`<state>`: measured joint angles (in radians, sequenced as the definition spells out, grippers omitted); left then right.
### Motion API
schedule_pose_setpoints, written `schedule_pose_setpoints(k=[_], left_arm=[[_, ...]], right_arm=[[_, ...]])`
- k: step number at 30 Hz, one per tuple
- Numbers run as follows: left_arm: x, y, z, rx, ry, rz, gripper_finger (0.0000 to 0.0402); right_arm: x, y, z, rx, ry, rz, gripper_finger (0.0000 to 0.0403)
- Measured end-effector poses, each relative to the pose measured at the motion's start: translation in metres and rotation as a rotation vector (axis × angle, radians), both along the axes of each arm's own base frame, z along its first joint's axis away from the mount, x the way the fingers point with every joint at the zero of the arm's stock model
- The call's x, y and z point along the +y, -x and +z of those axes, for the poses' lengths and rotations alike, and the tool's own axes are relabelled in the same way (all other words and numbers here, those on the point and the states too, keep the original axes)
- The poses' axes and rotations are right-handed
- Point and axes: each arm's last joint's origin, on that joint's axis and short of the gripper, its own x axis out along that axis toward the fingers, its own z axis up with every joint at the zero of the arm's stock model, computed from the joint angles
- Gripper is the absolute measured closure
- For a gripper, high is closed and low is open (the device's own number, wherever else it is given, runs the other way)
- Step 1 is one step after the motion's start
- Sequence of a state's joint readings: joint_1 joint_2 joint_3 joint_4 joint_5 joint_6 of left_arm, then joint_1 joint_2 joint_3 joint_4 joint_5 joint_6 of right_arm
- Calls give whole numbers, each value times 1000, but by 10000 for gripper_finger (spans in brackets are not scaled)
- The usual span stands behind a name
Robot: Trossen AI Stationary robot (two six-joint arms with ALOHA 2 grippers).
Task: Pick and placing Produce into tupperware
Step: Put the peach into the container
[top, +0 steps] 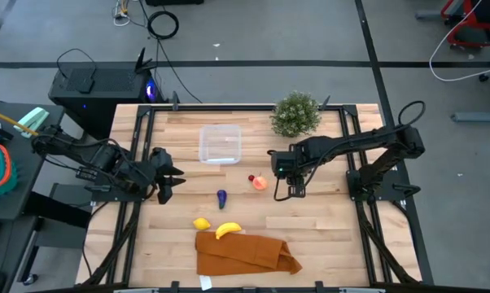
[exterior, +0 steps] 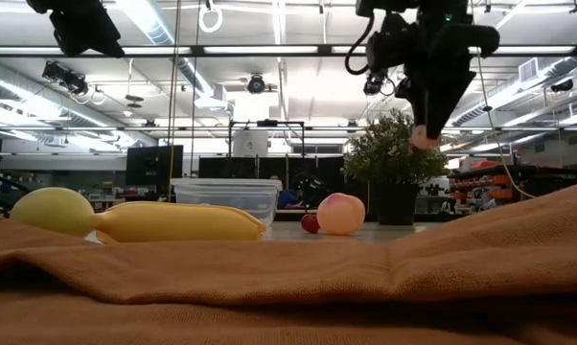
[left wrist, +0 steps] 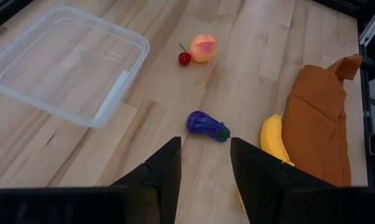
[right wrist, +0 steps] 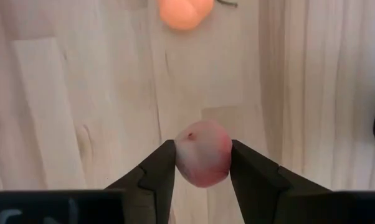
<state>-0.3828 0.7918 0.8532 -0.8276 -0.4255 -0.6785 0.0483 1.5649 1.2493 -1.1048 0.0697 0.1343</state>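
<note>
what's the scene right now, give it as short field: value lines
right gripper: shut on a small pink-red round fruit, raised above the table
left gripper: open, empty, near the table's left edge
tupperware: empty, toward the table's back
on table: peach beside a cherry, eggplant, lemon, banana
banana: at the orange-brown cloth's edge
plant: back right of the tupperware

Right pincer raised off the worktop, pointing down, fingers clamped on a small pinkish-red round fruit held between the tips. Right arm bent at the elbow, reaching inward. Left pincer hovering high at the opposite edge, fingers parted, nothing between them.
</note>
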Motion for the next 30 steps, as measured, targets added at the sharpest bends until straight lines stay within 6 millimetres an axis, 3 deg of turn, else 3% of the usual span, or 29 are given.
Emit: schedule_pose_setpoints(k=[6,20,30], left_arm=[[0,0,0,0,0,0,256],[0,0,0,0,0,0,253],[0,0,0,-2,10,8,264]], right_arm=[[-6,-31,12,-47,-4,29,257],[-62,-104,50,-202,25,7,257],[-80,-139,42,-174,4,34,257]])
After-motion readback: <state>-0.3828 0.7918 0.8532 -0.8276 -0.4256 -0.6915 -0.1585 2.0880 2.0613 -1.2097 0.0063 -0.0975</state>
